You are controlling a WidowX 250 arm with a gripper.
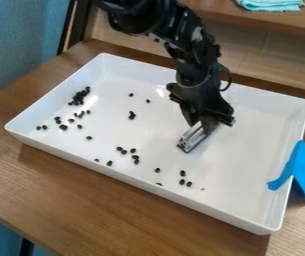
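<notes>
The gripper (205, 124) hangs low over the white tray, right of its middle, shut on a silver metal bar (192, 138). The bar slants down to the lower left from between the fingers, its dark grooved end lowest, at or near the tray floor. Small black beans lie scattered on the tray (241, 165): a dense cluster of beans (80, 96) at the upper left, a few beans (132, 115) left of the gripper, and more beans (183, 173) below the bar toward the tray's front side.
The tray's raised walls surround the gripper, and the tray stands on a brown wooden table (81, 195). Blue tape (304, 172) is stuck over the right wall. Behind is a wooden ledge with a folded teal cloth (271, 4).
</notes>
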